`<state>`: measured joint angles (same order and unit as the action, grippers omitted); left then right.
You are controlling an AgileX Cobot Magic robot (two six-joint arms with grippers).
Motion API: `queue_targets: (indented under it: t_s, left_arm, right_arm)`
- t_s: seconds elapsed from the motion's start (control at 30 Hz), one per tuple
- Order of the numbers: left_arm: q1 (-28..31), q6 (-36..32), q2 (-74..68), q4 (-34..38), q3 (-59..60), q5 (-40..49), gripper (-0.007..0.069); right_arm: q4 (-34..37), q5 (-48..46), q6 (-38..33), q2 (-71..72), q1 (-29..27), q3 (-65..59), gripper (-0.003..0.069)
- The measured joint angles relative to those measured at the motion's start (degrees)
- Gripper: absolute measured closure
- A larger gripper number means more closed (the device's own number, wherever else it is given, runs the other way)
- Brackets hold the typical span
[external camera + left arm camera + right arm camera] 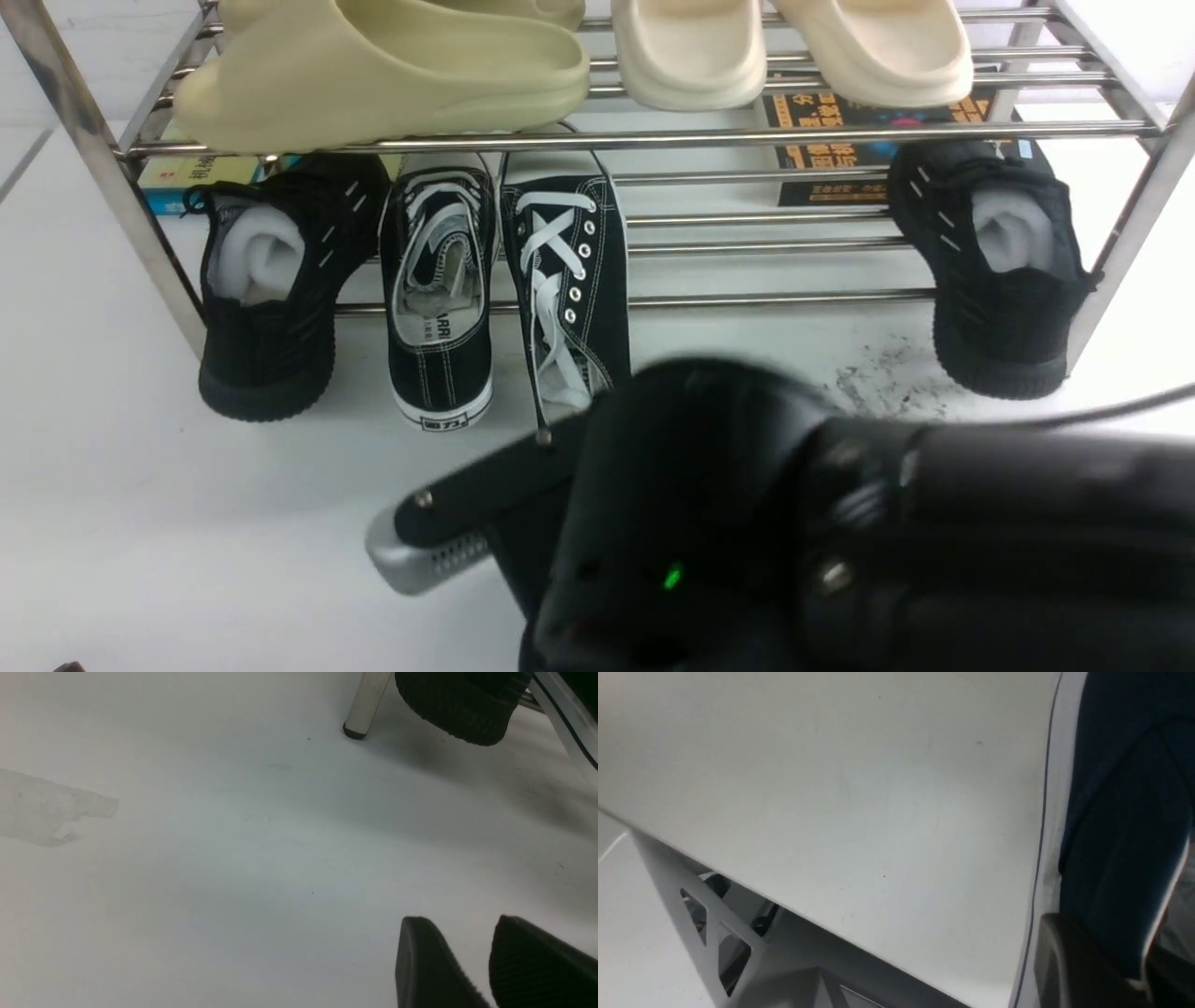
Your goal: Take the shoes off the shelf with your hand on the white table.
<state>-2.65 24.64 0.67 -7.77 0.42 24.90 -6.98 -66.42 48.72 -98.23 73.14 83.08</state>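
One navy blue shoe [1120, 812] with a white sole [1057, 788] fills the side of the right wrist view, clamped in my right gripper [1120, 956] just above the white table [854, 788], close to its front edge. From the front, my bulky black right arm [840, 523] hides this shoe; only the silver-ended wrist camera sticks out. The chrome shelf [653, 140] stands behind it. My left gripper [467, 952] hovers low over the table [233, 858], open with nothing between its fingers, near a shelf leg [366, 700].
Beige slides [392, 75] and cream slides [794, 47] sit on the top tier. Black lace-up sneakers [504, 289] and black knit sneakers [271, 280], [999, 261] rest on the lower bars. Books [840, 140] lie behind them. Dark scuffs [882, 383] mark the table.
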Motion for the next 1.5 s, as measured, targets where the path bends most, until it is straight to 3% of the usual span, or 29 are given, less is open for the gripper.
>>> queue_targets:
  t_s: [0.27,0.6,1.3,1.5]
  left_arm:
    - [0.0,0.0,0.0,0.0,0.0,0.0,0.0383]
    - [0.0,0.0,0.0,0.0,0.0,0.0,0.0383]
    - [0.0,0.0,0.0,0.0,0.0,-0.1,0.0383]
    - [0.0,0.0,0.0,0.0,0.0,-0.1,0.0383]
  right_arm:
    - [-10.5,7.6,14.1,-2.5,0.2,-5.8,0.0621]
    - [-13.9,13.3,23.2,-8.6,0.3,-6.6,0.0621]
    - [-15.3,18.4,24.0,-11.0,0.3,-6.9,0.0610]
    - [-15.6,19.2,24.0,-11.0,0.3,-7.2,0.0572]
